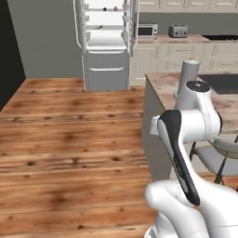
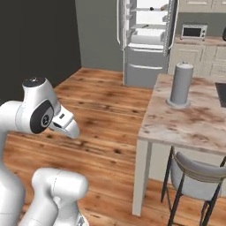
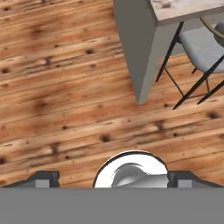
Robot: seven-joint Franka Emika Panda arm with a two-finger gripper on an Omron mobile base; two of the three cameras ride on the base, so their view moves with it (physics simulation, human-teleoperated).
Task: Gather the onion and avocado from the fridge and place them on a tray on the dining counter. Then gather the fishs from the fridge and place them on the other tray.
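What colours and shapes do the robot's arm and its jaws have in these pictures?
The arm is glossy white, built of rounded, bulging links. Dark grey to black panels and caps mark its joints, with a round dark cap on top. In the hand view the gripper has two small dark grey blocky finger tips. No cables show.

Even, soft light is filling the rendered scene; shadows are lying faint; edges are looking slightly blurred.

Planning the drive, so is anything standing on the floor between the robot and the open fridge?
Nothing visible does. The wooden floor runs bare up to the fridge, whose doors stand open. The dining counter and a grey chair stand to the right, beside that path.
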